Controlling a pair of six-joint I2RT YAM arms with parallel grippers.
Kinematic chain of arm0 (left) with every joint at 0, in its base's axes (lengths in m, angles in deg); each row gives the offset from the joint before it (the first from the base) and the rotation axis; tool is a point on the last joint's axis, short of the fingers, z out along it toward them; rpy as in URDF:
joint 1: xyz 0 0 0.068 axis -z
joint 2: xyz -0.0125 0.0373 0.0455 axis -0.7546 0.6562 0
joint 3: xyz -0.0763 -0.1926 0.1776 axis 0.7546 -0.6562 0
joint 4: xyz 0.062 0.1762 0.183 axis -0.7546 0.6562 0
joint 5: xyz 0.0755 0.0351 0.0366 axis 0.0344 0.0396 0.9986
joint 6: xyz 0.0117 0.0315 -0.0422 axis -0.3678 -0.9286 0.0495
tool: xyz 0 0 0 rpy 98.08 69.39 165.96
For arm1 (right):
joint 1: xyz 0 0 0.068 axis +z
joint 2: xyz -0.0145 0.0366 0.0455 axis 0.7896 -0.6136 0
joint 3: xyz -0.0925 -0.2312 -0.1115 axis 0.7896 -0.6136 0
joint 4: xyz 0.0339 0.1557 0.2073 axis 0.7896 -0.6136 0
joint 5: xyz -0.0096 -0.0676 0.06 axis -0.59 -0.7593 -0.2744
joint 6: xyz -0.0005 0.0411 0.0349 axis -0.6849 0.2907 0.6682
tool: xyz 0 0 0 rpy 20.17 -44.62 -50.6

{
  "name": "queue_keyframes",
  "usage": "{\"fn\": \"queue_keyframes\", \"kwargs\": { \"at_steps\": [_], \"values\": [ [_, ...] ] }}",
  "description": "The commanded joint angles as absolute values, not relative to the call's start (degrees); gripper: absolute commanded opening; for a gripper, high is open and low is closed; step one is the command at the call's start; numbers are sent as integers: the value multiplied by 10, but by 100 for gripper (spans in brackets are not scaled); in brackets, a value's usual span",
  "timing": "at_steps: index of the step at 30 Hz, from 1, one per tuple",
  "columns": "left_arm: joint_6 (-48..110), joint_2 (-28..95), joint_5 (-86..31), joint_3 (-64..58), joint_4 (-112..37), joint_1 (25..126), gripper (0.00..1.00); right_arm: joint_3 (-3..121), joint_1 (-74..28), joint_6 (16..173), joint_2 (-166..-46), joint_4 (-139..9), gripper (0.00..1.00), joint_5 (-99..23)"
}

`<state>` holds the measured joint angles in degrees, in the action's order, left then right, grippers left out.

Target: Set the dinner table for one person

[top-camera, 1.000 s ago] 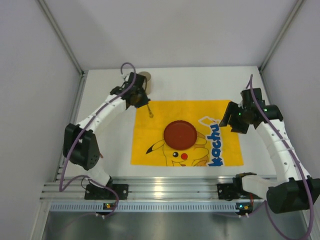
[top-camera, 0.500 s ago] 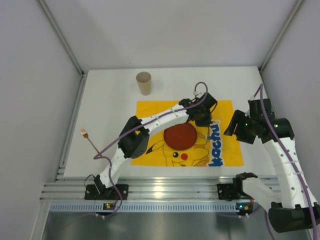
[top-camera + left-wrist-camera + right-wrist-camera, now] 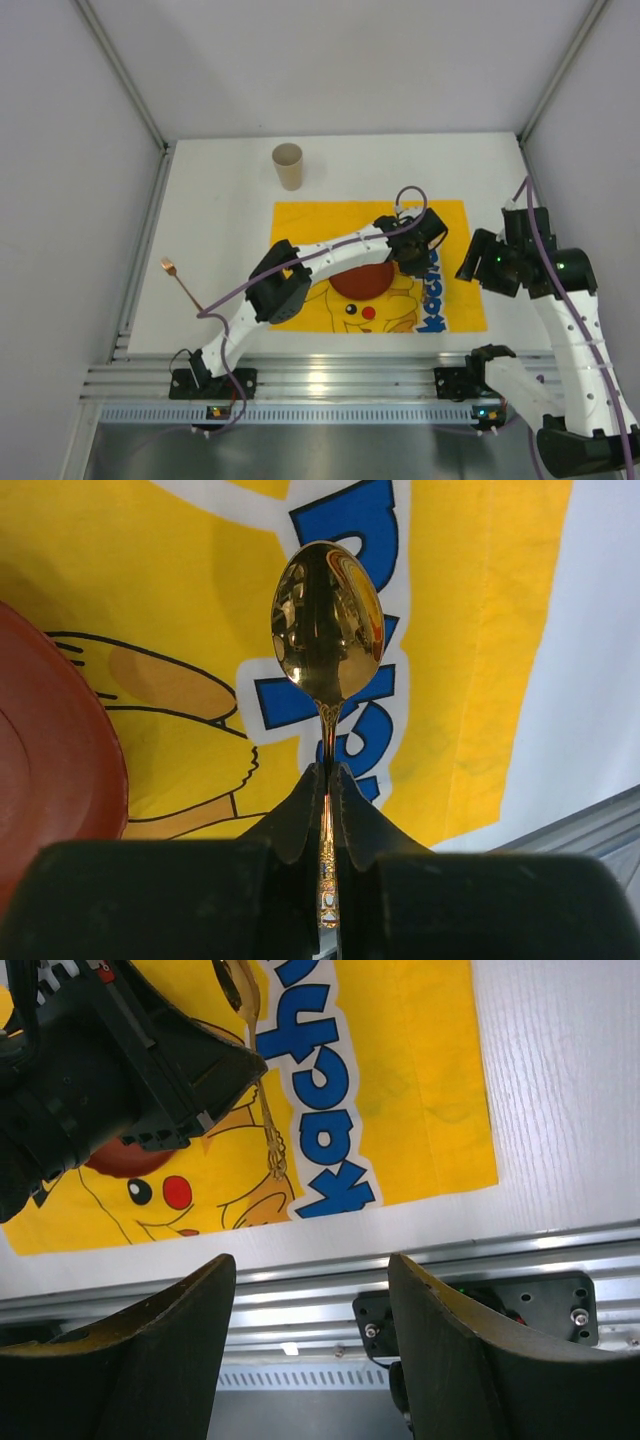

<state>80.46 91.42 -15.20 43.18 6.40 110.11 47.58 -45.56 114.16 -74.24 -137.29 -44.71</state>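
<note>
Left end effector (image 3: 329, 788), holding a gold spoon (image 3: 328, 620), has swung from the paper cup (image 3: 287, 165) to the red plate's (image 3: 360, 284) 3 o'clock; right end effector (image 3: 308, 1270) backed off slightly.

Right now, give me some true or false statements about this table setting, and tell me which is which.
1. The left gripper is shut on a gold spoon. True.
2. The paper cup stands on the yellow cloth. False: it stands on the bare dinner table, beyond the cloth's far edge.
3. The right gripper is open and empty. True.
4. The red plate lies off the cloth. False: it lies on the cloth, partly hidden by the left arm in the top view.
5. A second utensil lies on the table left of the cloth. True.
</note>
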Motion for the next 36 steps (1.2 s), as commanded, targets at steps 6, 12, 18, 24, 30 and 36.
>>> {"fn": "queue_keyframes", "kwargs": {
  "at_steps": [6, 12, 18, 24, 30, 36],
  "values": [
    [804, 929, -119, 431, 50, 1107, 35, 461, -455, 1129, -744, -1383, 63, -438],
    [788, 898, -124, 443, 56, 1107, 49, 453, -450, 1138, -752, -1364, 63, -421],
    [730, 771, -32, 485, 142, 1084, 63, 451, -450, 1144, -758, -1347, 63, -412],
    [718, 511, -16, 123, 178, 870, 64, 426, -450, 1153, -752, -1325, 63, -392],
    [546, 313, 53, -161, 158, 562, 80, 395, -442, 1157, -750, -1312, 63, -369],
    [509, 342, 20, -183, 136, 371, 96, 399, -427, 1157, -760, -1309, 63, -367]
  ]
}}
